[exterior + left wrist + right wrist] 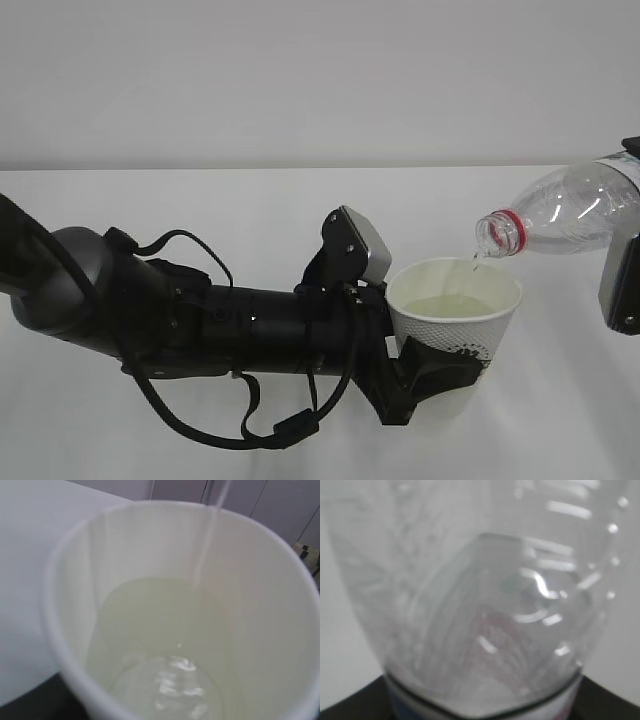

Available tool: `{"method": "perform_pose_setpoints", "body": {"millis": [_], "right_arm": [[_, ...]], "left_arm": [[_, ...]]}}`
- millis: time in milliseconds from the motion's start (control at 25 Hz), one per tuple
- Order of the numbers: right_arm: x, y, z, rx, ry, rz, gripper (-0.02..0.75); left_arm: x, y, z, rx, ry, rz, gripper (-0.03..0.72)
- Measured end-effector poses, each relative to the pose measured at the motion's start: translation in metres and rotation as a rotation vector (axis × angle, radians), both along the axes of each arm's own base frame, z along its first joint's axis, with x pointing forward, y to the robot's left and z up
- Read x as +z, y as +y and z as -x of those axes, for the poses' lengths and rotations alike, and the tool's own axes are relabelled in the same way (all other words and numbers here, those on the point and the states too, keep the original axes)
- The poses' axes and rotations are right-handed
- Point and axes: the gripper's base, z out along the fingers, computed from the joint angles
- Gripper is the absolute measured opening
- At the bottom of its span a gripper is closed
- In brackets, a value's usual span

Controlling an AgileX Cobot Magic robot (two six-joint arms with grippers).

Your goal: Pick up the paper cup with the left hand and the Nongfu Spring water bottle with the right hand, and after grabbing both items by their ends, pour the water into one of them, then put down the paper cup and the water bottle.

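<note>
Above the surface (250, 210), my left hand (425, 375) jaws are clamping the soft, crushable paper cup (455, 320) low down while my right hand (622, 285) jaws are gripping the light, slippery Nongfu Spring water bottle (565, 210), tipping the water (202, 565) in.

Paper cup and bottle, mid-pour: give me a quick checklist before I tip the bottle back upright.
1. Left hand grips paper cup near its base: ok.
2. Cup upright: ok.
3. Nongfu Spring water bottle mouth over the cup rim: ok.
4. Water landing inside cup, thin stream visible: ok.
5. Cup not overfull: ok.
6. Right hand grip on bottle: cannot tell, fingers at the frame edge.
</note>
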Motion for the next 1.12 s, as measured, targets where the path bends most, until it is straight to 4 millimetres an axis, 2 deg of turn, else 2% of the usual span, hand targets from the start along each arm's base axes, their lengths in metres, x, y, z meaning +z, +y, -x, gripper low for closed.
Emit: {"method": "perform_pose_setpoints", "body": {"millis": [1120], "right_arm": [[0.0002,0.0000,0.0000,0.000,-0.002,0.000,0.403]], "left_arm": [[0.0000,0.0000,0.0000,0.000,0.000,0.000,0.489]]}}
